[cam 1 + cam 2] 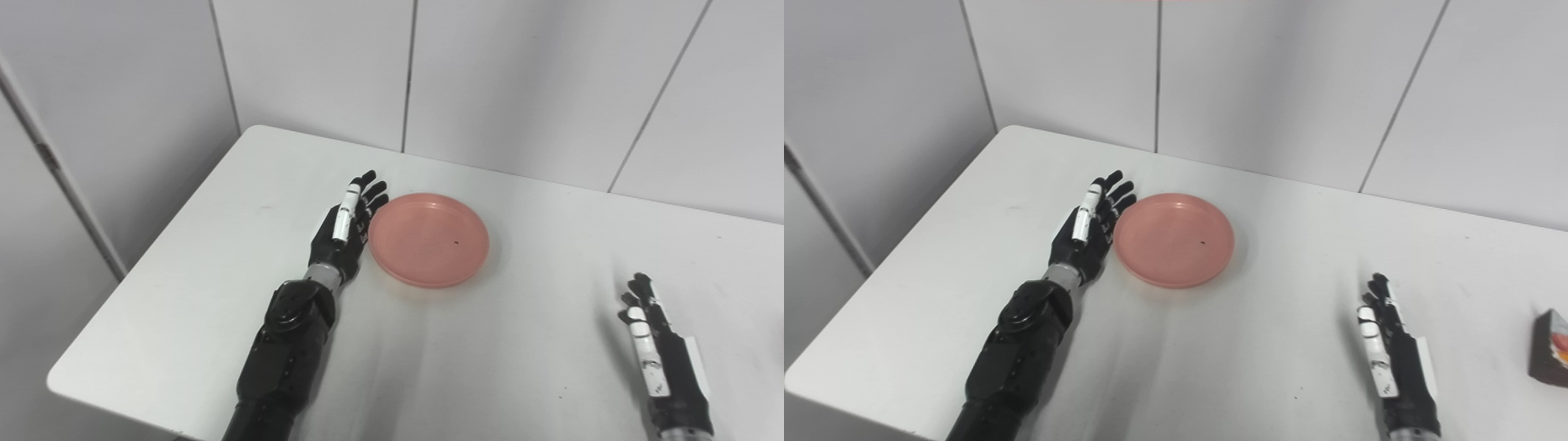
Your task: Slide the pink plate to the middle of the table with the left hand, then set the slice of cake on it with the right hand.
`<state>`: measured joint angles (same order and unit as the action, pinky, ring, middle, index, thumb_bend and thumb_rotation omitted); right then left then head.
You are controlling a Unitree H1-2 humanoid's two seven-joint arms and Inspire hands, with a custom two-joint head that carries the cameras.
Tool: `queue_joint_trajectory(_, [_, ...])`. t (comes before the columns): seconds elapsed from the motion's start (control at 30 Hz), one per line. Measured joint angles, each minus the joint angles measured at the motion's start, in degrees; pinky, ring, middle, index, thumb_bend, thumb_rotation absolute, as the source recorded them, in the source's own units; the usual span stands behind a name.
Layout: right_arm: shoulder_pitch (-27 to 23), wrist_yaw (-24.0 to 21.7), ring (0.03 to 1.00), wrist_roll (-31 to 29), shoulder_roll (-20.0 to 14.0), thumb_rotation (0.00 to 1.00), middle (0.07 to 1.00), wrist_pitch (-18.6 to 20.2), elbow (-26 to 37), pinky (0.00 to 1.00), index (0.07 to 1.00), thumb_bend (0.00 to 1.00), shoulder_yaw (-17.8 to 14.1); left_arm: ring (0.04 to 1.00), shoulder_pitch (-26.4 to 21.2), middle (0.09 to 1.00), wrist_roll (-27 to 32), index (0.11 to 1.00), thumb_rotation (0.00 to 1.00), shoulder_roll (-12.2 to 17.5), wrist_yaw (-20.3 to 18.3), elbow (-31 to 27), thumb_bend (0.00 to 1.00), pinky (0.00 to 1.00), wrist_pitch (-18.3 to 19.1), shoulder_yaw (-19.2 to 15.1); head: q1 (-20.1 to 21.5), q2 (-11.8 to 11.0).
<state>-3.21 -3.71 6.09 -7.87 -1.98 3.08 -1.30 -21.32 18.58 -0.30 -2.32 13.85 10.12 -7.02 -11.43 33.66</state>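
The pink plate [429, 239] lies flat on the white table [490, 343], left of the table's middle, and holds nothing. My left hand [346, 226] is open with fingers stretched out, and its edge rests against the plate's left rim. My right hand [658, 352] is open and empty, near the front right of the table. The slice of cake [1551, 355], dark with a pale and red side, stands at the far right edge of the right eye view, right of my right hand and apart from it. It is cut off in the left eye view.
White wall panels [490, 79] stand behind the table's far edge. The table's left edge and rounded front-left corner [61, 380] are near my left arm. Bare tabletop lies between the plate and my right hand.
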Motion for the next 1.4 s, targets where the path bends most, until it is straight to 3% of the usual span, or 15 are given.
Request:
queue_joint_trajectory(0.3, [0.31, 1.15, 0.944, 1.71, 1.22, 1.00, 0.964, 2.06, 1.58, 0.91, 0.967, 0.24, 1.21, 0.937, 2.77, 0.934, 0.97, 0.932, 1.00, -1.88, -1.89, -5.90, 0.40, 0.95, 5.61, 2.94, 5.62, 1.93])
queue_joint_trajectory(0.73, [0.30, 3.06, 0.940, 3.74, 2.08, 1.00, 0.953, 2.58, 1.83, 0.90, 0.953, 0.25, 2.44, 0.952, 6.24, 0.948, 0.85, 0.949, 1.00, -2.31, -2.95, -12.49, 0.38, 0.98, 11.48, 7.60, 8.97, 3.16])
queue_joint_trajectory(1.07, [0.29, 3.42, 0.940, 3.98, 3.01, 1.00, 0.954, 2.83, 1.91, 0.91, 0.955, 0.27, 2.74, 0.986, 8.12, 0.975, 1.47, 0.974, 1.00, -2.34, -5.37, -14.98, 0.36, 1.00, 13.49, 10.03, 10.99, 3.87])
queue_joint_trajectory(1.4, [0.20, 4.51, 0.941, 4.51, 4.04, 1.00, 0.950, 3.61, 2.13, 0.90, 0.948, 0.28, 2.90, 0.971, 8.98, 0.963, 2.45, 0.970, 1.00, -1.52, -7.22, -15.37, 0.37, 1.00, 14.08, 9.60, 13.89, 4.57])
